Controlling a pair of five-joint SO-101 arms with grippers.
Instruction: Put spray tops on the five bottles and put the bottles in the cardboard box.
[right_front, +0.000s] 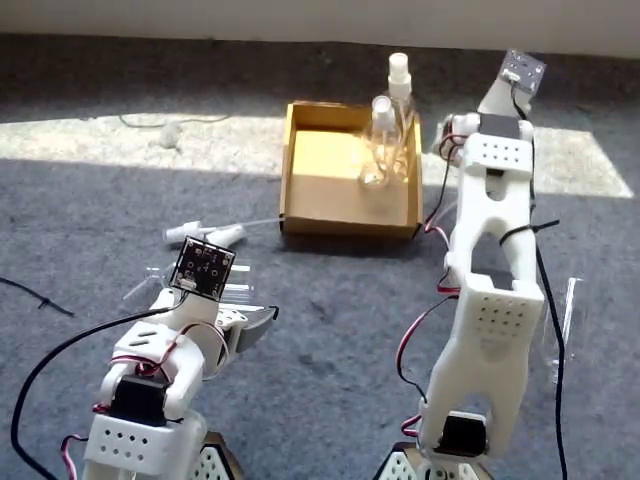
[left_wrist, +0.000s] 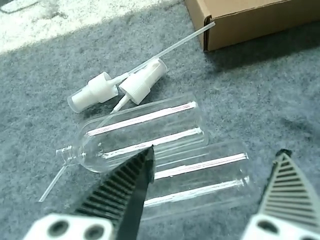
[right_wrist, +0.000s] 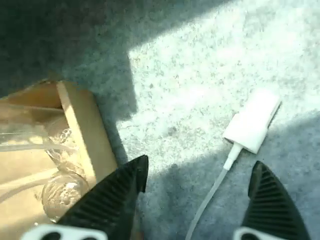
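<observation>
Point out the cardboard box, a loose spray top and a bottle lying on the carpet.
cardboard box (right_front: 320, 175): high view, bare floor.
spray top (left_wrist: 145, 82): left wrist view, white collar.
bottle (left_wrist: 145, 130): left wrist view, clear side.

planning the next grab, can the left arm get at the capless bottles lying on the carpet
Probably yes. The left pincer hangs open right above the nearer bottle, with nothing between them. The second bottle lies alongside it, and the spray tops lie beyond both.

Nothing legible anywhere — no print on the cardboard box (right_front: 350, 222) or the bottles (left_wrist: 145, 131).
</observation>
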